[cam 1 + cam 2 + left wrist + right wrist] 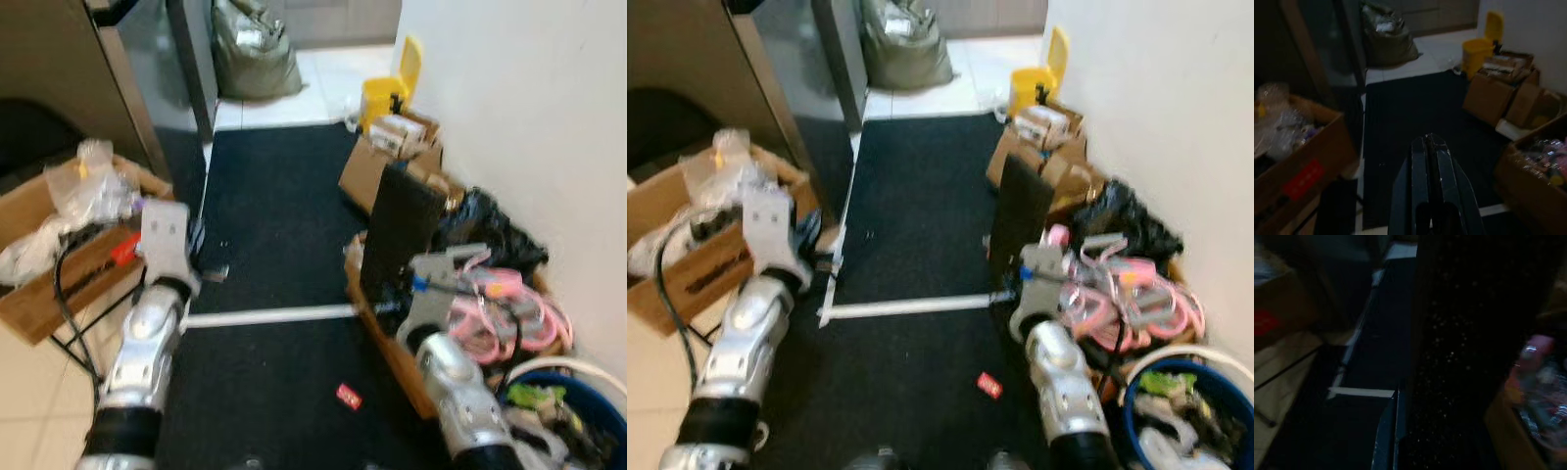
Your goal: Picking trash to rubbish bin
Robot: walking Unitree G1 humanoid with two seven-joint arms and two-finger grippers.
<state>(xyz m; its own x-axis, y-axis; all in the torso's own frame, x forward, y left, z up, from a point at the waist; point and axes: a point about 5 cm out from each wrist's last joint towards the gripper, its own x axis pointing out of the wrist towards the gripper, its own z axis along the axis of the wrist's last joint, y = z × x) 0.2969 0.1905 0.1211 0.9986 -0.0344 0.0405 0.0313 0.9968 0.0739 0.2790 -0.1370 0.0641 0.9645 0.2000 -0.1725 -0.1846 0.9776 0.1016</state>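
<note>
You have picked up a dark board with your right pincer, as far as the pictures let you judge. The red scrap lies on the black mat near the robot's feet, slightly to its right of centre, untouched. The yellow bin stands far ahead by the white wall, its lid up, beyond the cardboard boxes, so the carry is left to do.

Your left pincer is held out forward at about waist height, its two fingers pressed together with nothing between them. It points over the mat towards the bin, well above the scrap, which lies behind its tips.

Your right pincer is dim in its wrist view; the fingers are apart, with a dark speckled board between them, pointing along the mat's edge by the white strip. The scrap lies below and behind that pincer too, nearer the right arm than the left.
</note>
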